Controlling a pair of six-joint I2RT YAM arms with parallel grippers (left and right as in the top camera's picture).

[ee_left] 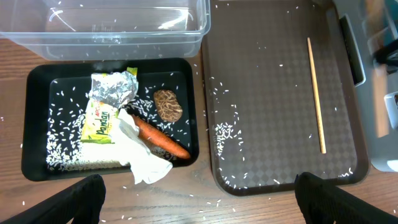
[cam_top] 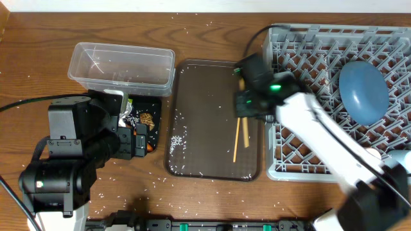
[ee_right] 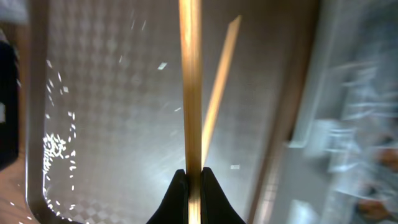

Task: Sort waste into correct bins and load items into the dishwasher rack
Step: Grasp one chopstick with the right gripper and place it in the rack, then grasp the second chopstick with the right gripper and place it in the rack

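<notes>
1. The right hand (ee_right: 191, 177) is clamped on the held chopstick (ee_right: 189, 93), with only the fingertips pinching it. We judge that so thin a stick can pivot or slide out on the way to the dishwasher rack (cam_top: 308, 58).
2. The rack is an open lattice of pegs. A stick let go at a slant could snag on a peg or drop through.
3. The second chopstick (ee_left: 315, 93) lies on the brown tray (cam_top: 205, 83), close under the held one. A low swing could knock it off onto the worktop (cam_top: 38, 51).
4. The left hand (ee_left: 199, 202) is spread wide and grips nothing, above the black bin (ee_left: 37, 124).
5. The black bin holds the wrapper (ee_left: 112, 99), the brown lump (ee_left: 166, 104), the carrot (ee_left: 158, 137), the tissue (ee_left: 140, 155) and rice grains (ee_left: 62, 134). The tissue drapes over the near rim and could be dragged out.
6. The clear tub (ee_left: 102, 25) holds only stray grains.
7. The rack carries the blue bowl-plate (cam_top: 363, 90).
</notes>
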